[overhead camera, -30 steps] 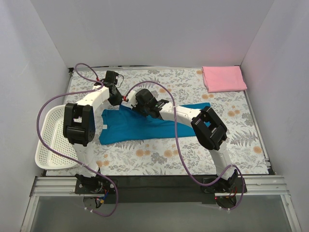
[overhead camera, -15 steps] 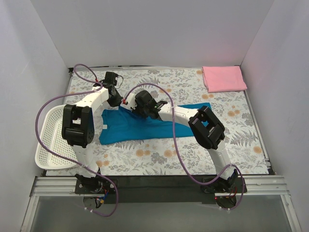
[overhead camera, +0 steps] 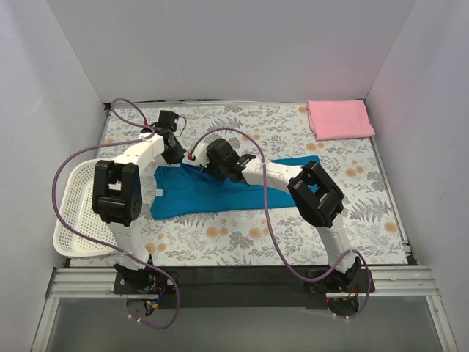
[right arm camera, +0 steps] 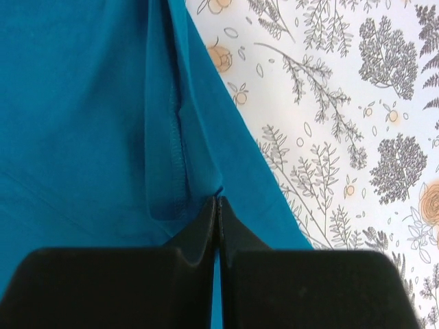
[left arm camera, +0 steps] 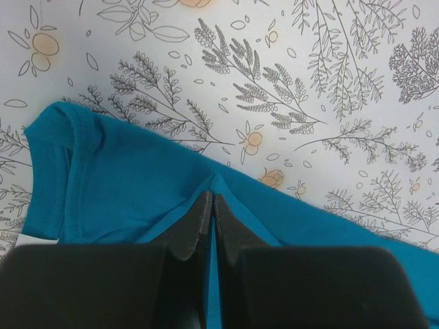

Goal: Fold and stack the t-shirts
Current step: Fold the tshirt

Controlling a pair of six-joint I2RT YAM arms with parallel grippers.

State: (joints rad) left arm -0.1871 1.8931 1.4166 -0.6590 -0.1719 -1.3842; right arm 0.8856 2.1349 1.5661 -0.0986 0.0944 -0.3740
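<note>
The teal-blue t-shirt (overhead camera: 198, 192) lies spread across the middle of the floral table, folded lengthwise. My left gripper (overhead camera: 176, 155) is shut on a pinched ridge of its far edge near the neck; the teal cloth (left arm camera: 137, 199) tents up between the fingers (left arm camera: 200, 219). My right gripper (overhead camera: 212, 170) is shut on the same far edge a little to the right, beside a hemmed sleeve fold (right arm camera: 168, 171). The light pink t-shirt (overhead camera: 339, 119) lies folded at the far right corner.
A white lattice basket (overhead camera: 77, 213) stands at the table's left edge. White walls close in the back and both sides. The floral cloth (overhead camera: 293, 132) covers the table.
Both grippers stay closed on the teal shirt's far edge. The left arm's elbow has shifted slightly left; the shirt has hardly moved.
</note>
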